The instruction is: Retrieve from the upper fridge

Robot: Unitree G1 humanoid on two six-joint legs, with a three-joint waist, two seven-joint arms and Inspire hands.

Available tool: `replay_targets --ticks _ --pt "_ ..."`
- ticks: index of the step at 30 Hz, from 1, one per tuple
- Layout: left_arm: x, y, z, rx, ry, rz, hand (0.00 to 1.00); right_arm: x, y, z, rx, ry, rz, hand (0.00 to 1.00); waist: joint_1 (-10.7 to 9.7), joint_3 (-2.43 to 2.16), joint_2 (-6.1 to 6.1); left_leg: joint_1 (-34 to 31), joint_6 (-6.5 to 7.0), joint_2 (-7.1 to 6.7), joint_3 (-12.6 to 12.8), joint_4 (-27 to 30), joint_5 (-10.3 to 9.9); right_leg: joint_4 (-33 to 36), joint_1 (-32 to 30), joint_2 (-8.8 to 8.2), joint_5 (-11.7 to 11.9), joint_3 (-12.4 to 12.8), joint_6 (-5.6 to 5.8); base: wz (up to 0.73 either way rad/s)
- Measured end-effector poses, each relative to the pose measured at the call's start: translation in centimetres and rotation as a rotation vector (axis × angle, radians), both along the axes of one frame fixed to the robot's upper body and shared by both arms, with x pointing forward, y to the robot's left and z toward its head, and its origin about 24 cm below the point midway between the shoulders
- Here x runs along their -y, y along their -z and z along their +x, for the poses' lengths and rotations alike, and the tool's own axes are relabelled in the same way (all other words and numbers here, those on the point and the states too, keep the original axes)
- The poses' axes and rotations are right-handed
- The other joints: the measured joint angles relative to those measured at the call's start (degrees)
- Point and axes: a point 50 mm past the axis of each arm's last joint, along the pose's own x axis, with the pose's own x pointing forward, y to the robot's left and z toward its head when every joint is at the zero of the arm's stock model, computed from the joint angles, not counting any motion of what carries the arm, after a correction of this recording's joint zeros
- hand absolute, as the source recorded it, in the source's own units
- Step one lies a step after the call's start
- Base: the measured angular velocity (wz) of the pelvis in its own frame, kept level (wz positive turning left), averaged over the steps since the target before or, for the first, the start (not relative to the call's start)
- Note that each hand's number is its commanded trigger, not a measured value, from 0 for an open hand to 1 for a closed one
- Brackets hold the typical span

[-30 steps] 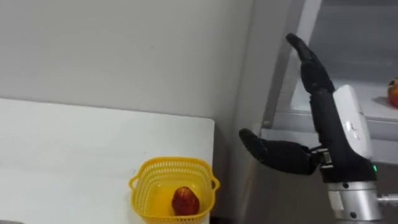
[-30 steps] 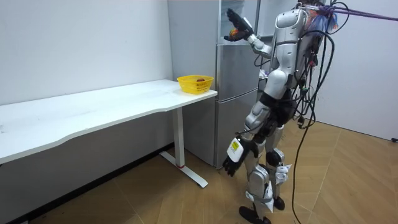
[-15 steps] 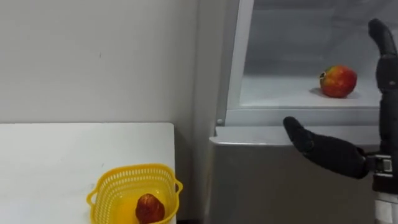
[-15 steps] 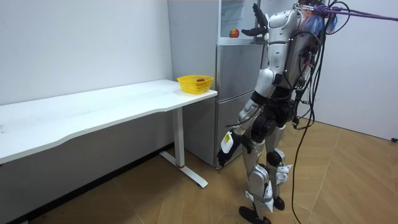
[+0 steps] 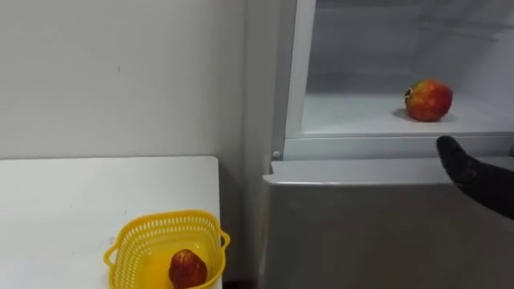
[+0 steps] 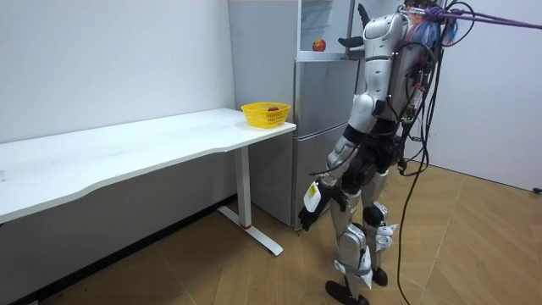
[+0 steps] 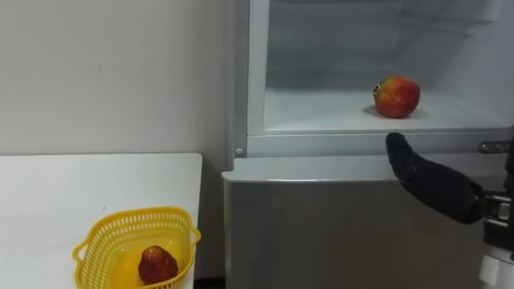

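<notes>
**Robot hand poised below an apple in the open upper fridge**

A red apple [image 7: 397, 96] sits untouched on the upper fridge [image 7: 321, 145] shelf, far right. The right hand [image 7: 434, 189] hovers near, just below it, released and empty, likely lining up a reach. The left hand [image 6: 306, 220] hangs low; I cannot tell its grip.

Silver-grey humanoid build, rounded glossy shells over torso, arms and legs. Black right hand [image 7: 434, 190], smooth tapered segments, on a pale metal wrist. Black left hand [image 6: 306, 220] with small white tag. Dark cables bundled behind; purple straps off the shoulders.
</notes>
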Motion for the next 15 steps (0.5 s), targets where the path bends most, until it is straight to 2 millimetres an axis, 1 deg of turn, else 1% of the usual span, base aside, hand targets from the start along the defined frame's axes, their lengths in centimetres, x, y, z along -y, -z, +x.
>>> replay_targets --ticks 2,3,4,6,7,8,11,13,15 --pt "-0.1 0.0 -0.3 -0.011 0.007 0.001 0.00 0.4 -0.3 0.7 0.012 -0.015 0.054 0.00 0.31 0.06 -0.62 0.02 -0.04 0.03 0.05 0.05 -0.02 0.01 0.22 0.05 0.01 0.00 -0.02 0.00" --pt "-0.1 0.0 -0.2 -0.013 0.007 -0.002 0.00 0.5 -0.4 0.9 0.016 -0.016 0.065 0.00 0.54 0.07 -0.74 -0.07 -0.04 0.03 0.04 0.04 -0.02 0.02 0.24 0.05 0.01 -0.03 -0.02 0.00" --pt "-0.2 0.0 -0.3 -0.017 0.008 -0.009 0.00 0.6 -0.6 1.1 0.022 -0.020 0.081 0.00 0.92 0.02 -0.97 -0.17 -0.04 0.01 -0.09 0.04 -0.03 0.01 0.25 0.02 0.01 -0.17 -0.02 0.10" --pt "-0.4 -0.1 -0.2 -0.014 0.011 -0.007 0.00 1.0 -0.9 1.6 0.022 -0.020 0.090 0.00 0.99 0.02 -1.44 -0.38 -0.04 -0.11 -1.15 0.09 -0.03 -0.06 0.40 -0.10 0.01 -1.01 -0.01 0.19" --pt "-0.5 -0.1 -0.2 -0.014 0.012 -0.004 0.00 1.3 -1.0 1.9 0.016 -0.012 0.085 0.00 1.05 0.20 -1.77 -0.41 -0.04 -0.15 -1.43 0.16 -0.03 -0.16 0.65 -0.15 0.00 -1.49 0.00 0.18" --pt "-0.6 -0.1 -0.2 -0.015 0.011 -0.002 0.00 1.6 -1.2 2.4 0.011 -0.006 0.086 0.00 1.34 0.25 -1.99 -0.50 -0.04 -0.17 -1.90 0.16 -0.03 -0.30 0.74 -0.14 0.00 -1.64 -0.01 0.13" --pt "-0.8 -0.2 -0.5 -0.032 -0.008 -0.022 0.00 2.6 -2.0 3.8 -0.014 0.032 0.079 0.00 1.61 0.16 -2.53 -0.71 -0.04 -0.23 -2.11 0.18 -0.03 -0.62 0.69 -0.15 0.01 -1.75 -0.01 0.04" --pt "-1.0 -0.2 -0.7 -0.043 -0.026 -0.026 0.00 2.9 -2.3 4.0 -0.022 0.041 0.062 0.00 1.87 0.09 -2.82 -0.96 -0.05 -0.27 -2.56 0.20 -0.02 -0.82 0.74 -0.14 0.01 -2.14 -0.01 0.10" --pt "-1.2 -0.2 -0.7 -0.047 -0.045 -0.023 0.00 3.2 -2.5 4.1 -0.030 0.052 0.058 0.00 2.68 -0.02 -3.14 -1.31 -0.07 -0.24 -2.68 0.27 -0.01 -0.84 0.53 -0.11 0.01 -2.29 -0.01 0.06"
